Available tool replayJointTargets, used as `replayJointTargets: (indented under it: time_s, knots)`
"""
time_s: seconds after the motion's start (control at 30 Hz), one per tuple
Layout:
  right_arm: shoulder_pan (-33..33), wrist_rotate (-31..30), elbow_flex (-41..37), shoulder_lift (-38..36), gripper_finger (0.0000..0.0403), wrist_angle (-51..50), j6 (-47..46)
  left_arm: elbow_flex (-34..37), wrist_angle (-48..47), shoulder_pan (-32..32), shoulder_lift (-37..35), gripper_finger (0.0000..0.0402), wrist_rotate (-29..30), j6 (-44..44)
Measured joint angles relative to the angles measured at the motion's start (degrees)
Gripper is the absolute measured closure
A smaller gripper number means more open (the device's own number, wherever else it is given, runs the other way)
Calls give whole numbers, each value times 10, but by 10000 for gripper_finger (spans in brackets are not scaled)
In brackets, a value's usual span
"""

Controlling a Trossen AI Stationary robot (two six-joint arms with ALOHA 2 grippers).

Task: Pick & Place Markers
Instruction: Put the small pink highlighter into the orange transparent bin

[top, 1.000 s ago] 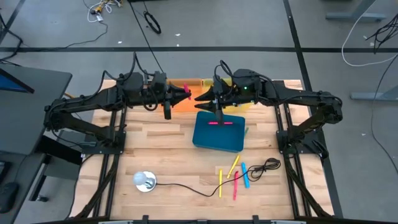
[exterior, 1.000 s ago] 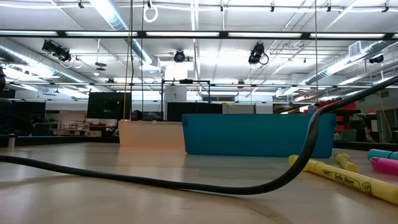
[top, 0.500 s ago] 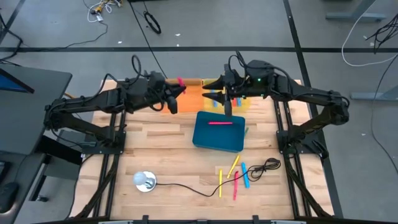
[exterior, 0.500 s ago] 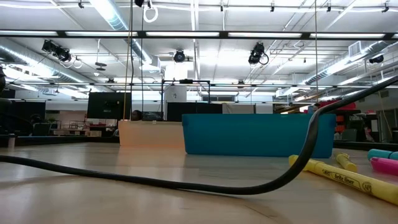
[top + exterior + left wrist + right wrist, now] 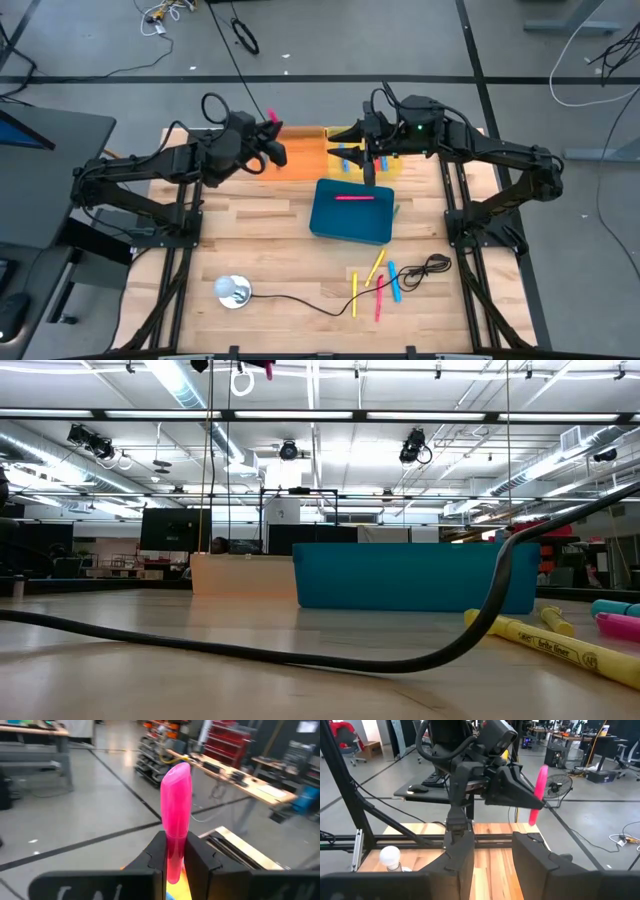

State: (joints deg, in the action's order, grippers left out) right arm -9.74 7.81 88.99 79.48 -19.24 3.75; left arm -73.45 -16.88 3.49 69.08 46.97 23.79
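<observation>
Pink marker [image 5: 175,815] clamped in left gripper [image 5: 268,128], raised — right gripper [image 5: 342,146] parted, empty, above yellow tray [image 5: 305,155].

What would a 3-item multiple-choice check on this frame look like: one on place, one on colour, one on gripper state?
1. Where does the pink marker that no gripper holds lie?
A. in the teal bin
B. beside the light bulb
C. on the floor

2. What colour is the marker in the left gripper?
A. yellow
B. pink
C. green

3. How is the right gripper?
A. shut on a blue marker
B. shut on the cable
C. open, holding nothing

Key: 1 A, the high view shows it inside the bin. 2 B, the left wrist view shows a pink barrel clamped between the fingers. 3 C, the right wrist view shows a bare gap between its fingers.
</observation>
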Motion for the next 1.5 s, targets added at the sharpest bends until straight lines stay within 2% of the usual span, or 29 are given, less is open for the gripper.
replayJointTargets:
  time_s: [0.17, 0.3, 0.43, 0.57, 0.97, 1.27, 1.5]
  knots:
    - [0, 1, 0, 0, 270, -2, 1, 0, -2, 3, 0, 358, 34, 9]
    - [0, 1, 0, 0, 270, -2, 2, -15, -53, 32, 6, 358, 18, 54]
    - [0, 1, 0, 0, 270, -2, 2, -70, -156, 78, 29, 358, -34, 112]
    - [0, 1, 0, 0, 270, -2, 3, -138, -248, 126, 72, 358, -85, 120]
    - [0, 1, 0, 0, 270, 9, 12, -359, -508, 291, 241, 358, -338, 131]
    - [0, 1, 0, 0, 270, 30, 13, -462, -601, 363, 342, 358, -430, 140]
    - [1, 7, 0, 0, 270, 35, 13, -489, -609, 380, 394, 358, -444, 158]
